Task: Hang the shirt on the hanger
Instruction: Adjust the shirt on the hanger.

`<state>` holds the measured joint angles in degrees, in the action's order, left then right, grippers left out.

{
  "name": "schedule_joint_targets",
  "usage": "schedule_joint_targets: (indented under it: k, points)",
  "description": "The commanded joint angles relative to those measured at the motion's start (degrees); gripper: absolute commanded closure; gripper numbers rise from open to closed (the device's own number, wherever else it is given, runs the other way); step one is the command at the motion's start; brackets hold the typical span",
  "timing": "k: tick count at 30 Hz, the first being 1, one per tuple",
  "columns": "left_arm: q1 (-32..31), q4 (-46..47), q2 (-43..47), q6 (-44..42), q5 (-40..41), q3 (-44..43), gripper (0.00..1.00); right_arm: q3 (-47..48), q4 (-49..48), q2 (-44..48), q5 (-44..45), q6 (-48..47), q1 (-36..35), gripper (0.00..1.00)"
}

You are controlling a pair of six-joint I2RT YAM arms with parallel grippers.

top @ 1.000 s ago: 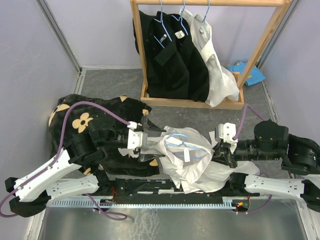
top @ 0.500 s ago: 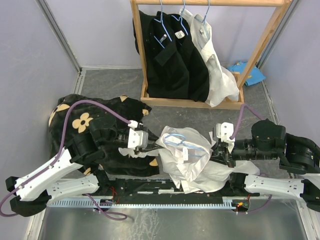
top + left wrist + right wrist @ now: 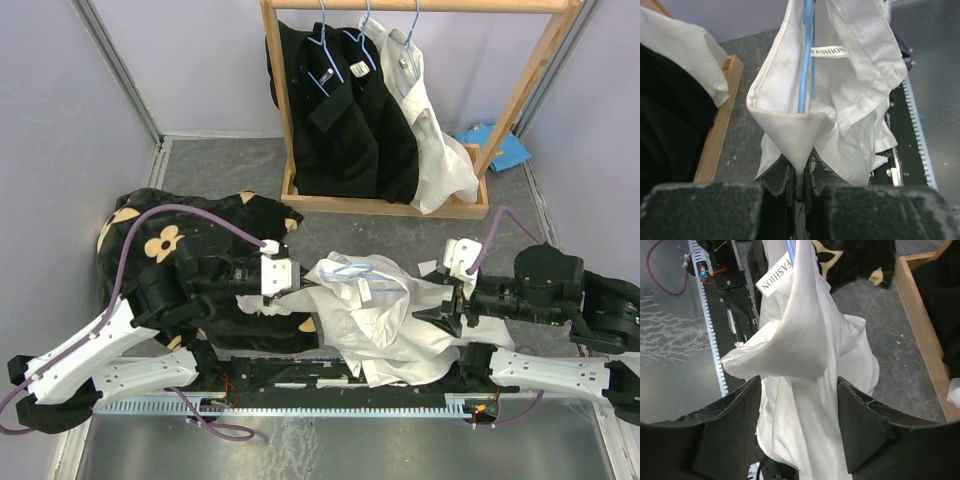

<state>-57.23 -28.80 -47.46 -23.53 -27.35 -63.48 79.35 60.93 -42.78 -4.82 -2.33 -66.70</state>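
Note:
The white shirt lies bunched at the table's near middle, between the two arms. The light-blue hanger shows inside its collar. My left gripper is shut on a folded point of the collar. In the left wrist view the blue hanger wire runs down behind that fold, beside the neck label. My right gripper is open at the shirt's right side. In the right wrist view its fingers stand wide apart, with loose shirt fabric hanging between them.
A wooden rack at the back holds black shirts and a white shirt on blue hangers. A black cloth with tan flowers lies at the left under the left arm. A blue cloth lies back right.
My left gripper has shut on the shirt's collar. My right gripper has opened, let go of the shirt and drawn back a little to the right.

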Motion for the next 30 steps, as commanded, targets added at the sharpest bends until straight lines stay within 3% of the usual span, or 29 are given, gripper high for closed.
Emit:
schedule_joint_targets:
  k: [1, 14, 30]
  points:
    - [0.04, -3.97, 2.42, -4.65, 6.30, -4.27, 0.97, 0.71, 2.83, 3.00, 5.52, 0.28, -0.11, 0.30]
    - [0.09, -11.98, 7.91, -8.87, 5.89, -9.02, 0.97, 0.80, 10.65, 6.05, 13.16, 0.77, -0.10, 0.19]
    - [0.10, -15.39, 9.31, -10.35, -0.84, -13.07, 0.97, -0.43, 9.71, 5.43, 17.14, -0.56, -0.10, 0.22]
